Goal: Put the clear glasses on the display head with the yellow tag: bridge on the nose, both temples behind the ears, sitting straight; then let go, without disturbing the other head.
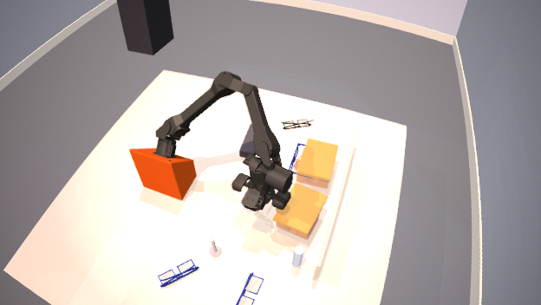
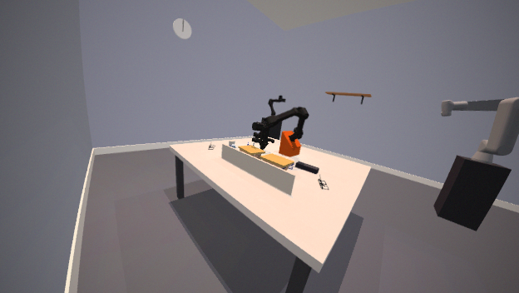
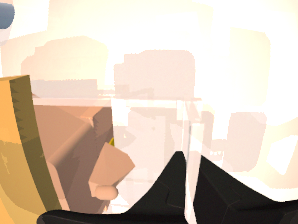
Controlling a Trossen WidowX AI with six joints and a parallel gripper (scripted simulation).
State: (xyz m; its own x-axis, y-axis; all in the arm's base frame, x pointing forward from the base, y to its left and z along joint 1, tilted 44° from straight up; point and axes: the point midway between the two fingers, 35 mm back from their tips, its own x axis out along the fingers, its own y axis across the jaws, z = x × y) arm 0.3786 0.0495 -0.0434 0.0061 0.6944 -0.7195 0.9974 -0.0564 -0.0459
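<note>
The clear glasses (image 3: 196,137) are held at the front frame between my closed fingertips (image 3: 191,159) (image 2: 263,148). A see-through temple runs left in the wrist view, to beside the head's face. The target head (image 1: 303,208) (image 2: 250,150) (image 3: 70,145) has an orange top; its nose points toward my gripper, and a bit of yellow tag (image 3: 111,142) shows behind the nose. The glasses' front stands out ahead of the face, off the nose. The far temple and the temple tips cannot be made out. In the top view my fingertips are hidden under the gripper body.
The other head (image 1: 318,158) (image 2: 277,161), wearing blue glasses, stands close beside. A low white wall (image 2: 258,170) runs behind both. A small stand (image 1: 215,250), a pale blue cylinder (image 1: 297,256), blue glasses (image 1: 179,274), black glasses (image 1: 297,125) and a dark case (image 2: 307,167) lie around.
</note>
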